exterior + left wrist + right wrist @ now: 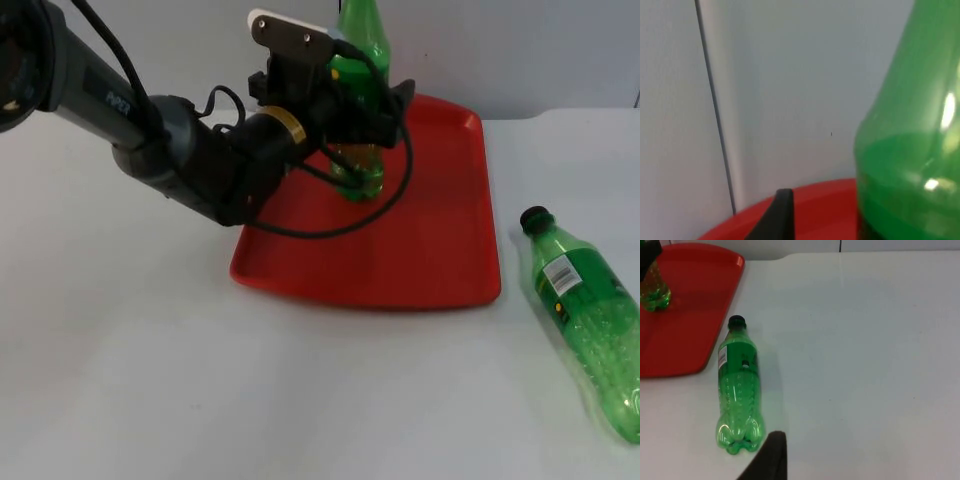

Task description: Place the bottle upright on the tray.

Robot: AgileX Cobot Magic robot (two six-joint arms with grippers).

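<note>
While the left gripper (365, 125) pinches a green bottle (362, 60) standing upright at the red tray's (440, 240) twelve o'clock, release remains. At the tray's four o'clock a second bottle (585, 320) lies flat; the right gripper (767, 460) waits above, fingers open.

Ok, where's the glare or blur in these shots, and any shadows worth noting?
Left wrist view: the upright bottle looms soft, with white glints on its shoulder. Top view: the left gripper is at that bottle on the tray; soft shadow under the arm. Right wrist view: the lying bottle is sharp, with a faint shadow beside it.
</note>
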